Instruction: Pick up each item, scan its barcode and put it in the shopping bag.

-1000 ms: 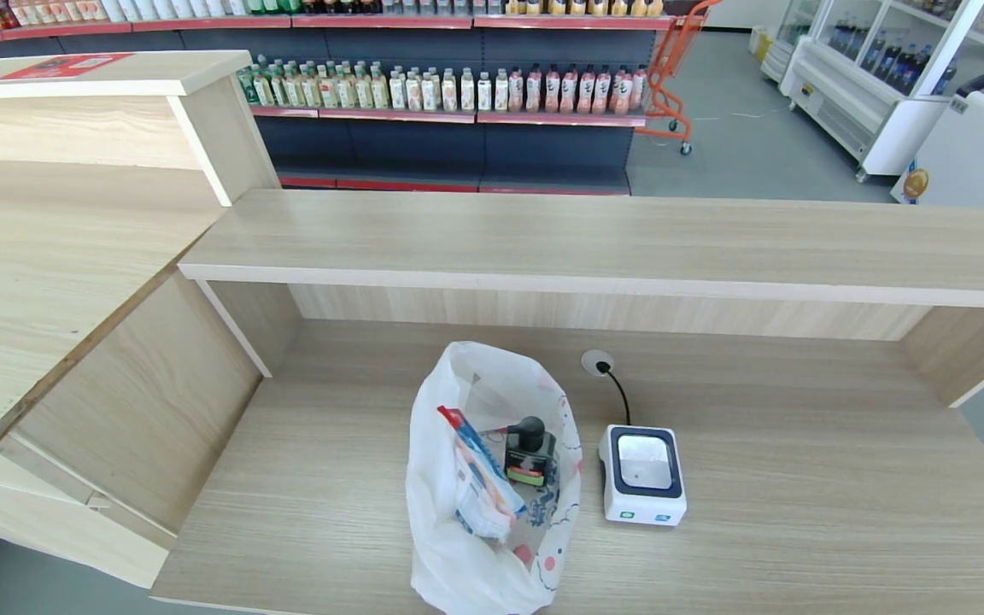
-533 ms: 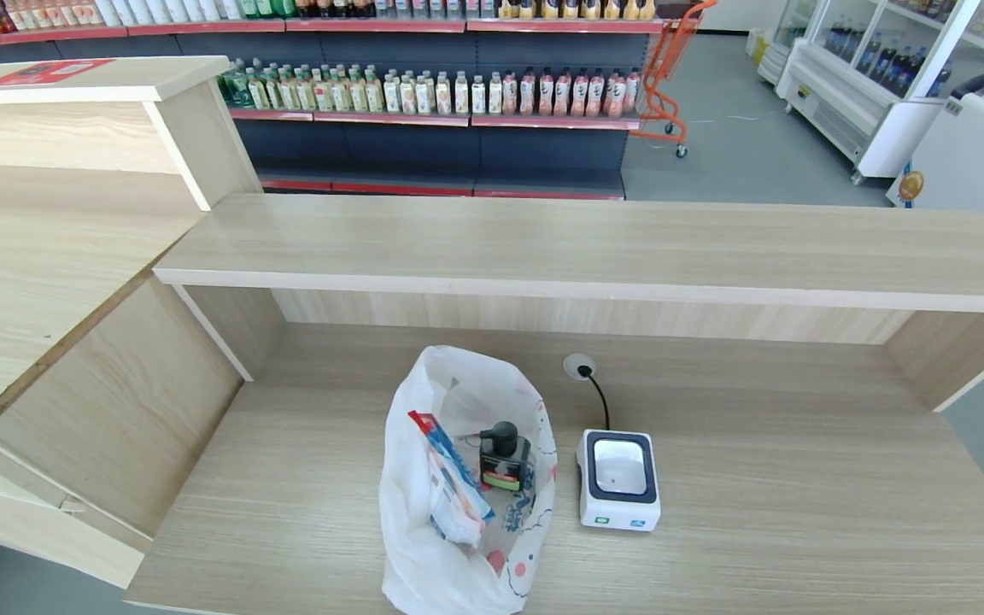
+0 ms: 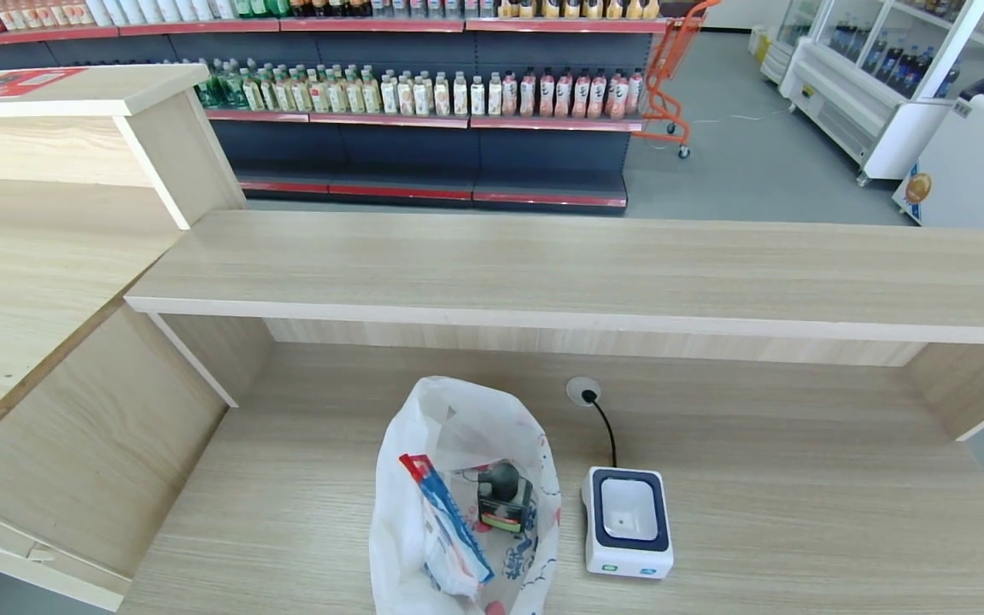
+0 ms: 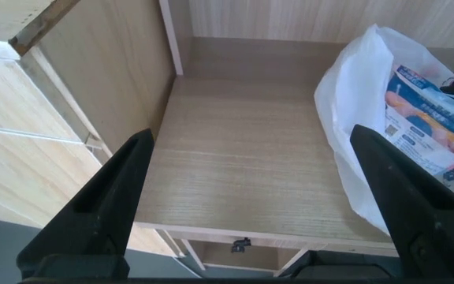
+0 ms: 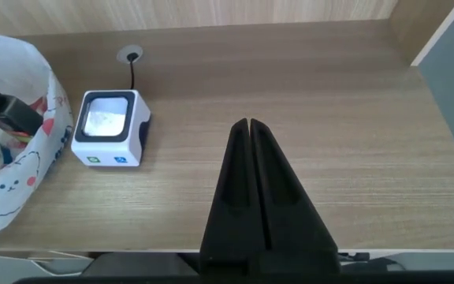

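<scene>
One: Two items lie in the shopping bag point(image 3: 394, 495): a snack packet point(image 3: 449, 538) and a dark bottle point(image 3: 502, 500). You'll find the bag ahead of your left claw point(image 4: 252, 138), off toward the other arm's side. That claw is spread wide with nothing between its fingers.

Other: Your right claw point(image 5: 248, 124) is pinched closed on nothing. The scanner point(image 5: 107, 126) sits ahead of it, and the bag is just left of the scanner.

One: If you must shift the bag, expect thin, floppy film, light and slippery. I'd pinch the rim where it bunches, not the wall.

Other: The packet looks soft and crushable, so take it by its sealed top edge. The bottle looks rigid and heavier. Close on its body below the cap, squarely, or it may twist.
</scene>
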